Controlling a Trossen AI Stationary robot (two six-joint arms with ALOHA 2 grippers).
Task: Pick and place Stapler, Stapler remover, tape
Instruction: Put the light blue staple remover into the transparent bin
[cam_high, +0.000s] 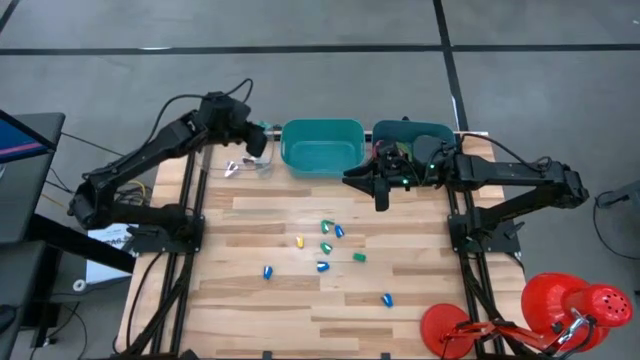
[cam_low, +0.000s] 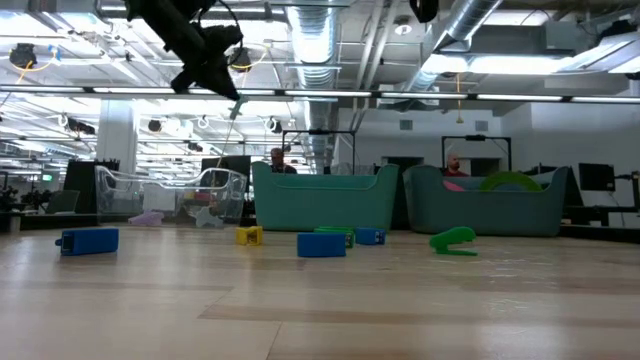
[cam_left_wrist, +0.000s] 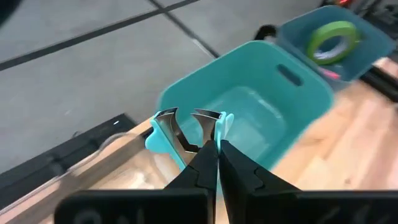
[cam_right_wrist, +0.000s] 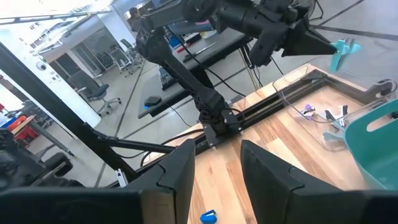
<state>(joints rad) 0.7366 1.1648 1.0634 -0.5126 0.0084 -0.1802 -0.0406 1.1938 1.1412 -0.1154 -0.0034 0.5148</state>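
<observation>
My left gripper (cam_high: 262, 137) is shut on a teal staple remover (cam_left_wrist: 186, 132) with metal claws. It is raised over the far edge of the table, between a clear tray (cam_high: 245, 165) and a teal bin (cam_high: 322, 145); the low view shows it high up (cam_low: 232, 102). A darker teal bin (cam_high: 412, 138) holds a green tape roll (cam_left_wrist: 333, 38) with something pink beside it (cam_left_wrist: 329, 73). My right gripper (cam_right_wrist: 217, 168) is open and touches nothing; it hovers near the front of the darker bin (cam_high: 382, 190). Small blue, green and yellow pieces (cam_high: 330, 245) lie on the wood. My left gripper pinches the staple remover between its two fingers (cam_left_wrist: 200, 167), at the end opposite the claws (cam_left_wrist: 206, 140). The fingers slant down at it from the table's left. The remover is lifted clear, its claws (cam_left_wrist: 171, 124) pointing away from the fingers.
The clear tray holds a few more small removers (cam_right_wrist: 323, 117). Red objects (cam_high: 575, 305) sit at the table's near right corner. In the low view, a blue piece (cam_low: 90, 240), a yellow one (cam_low: 250, 235) and a green one (cam_low: 455, 240) lie in front of the bins. People show in the room behind.
</observation>
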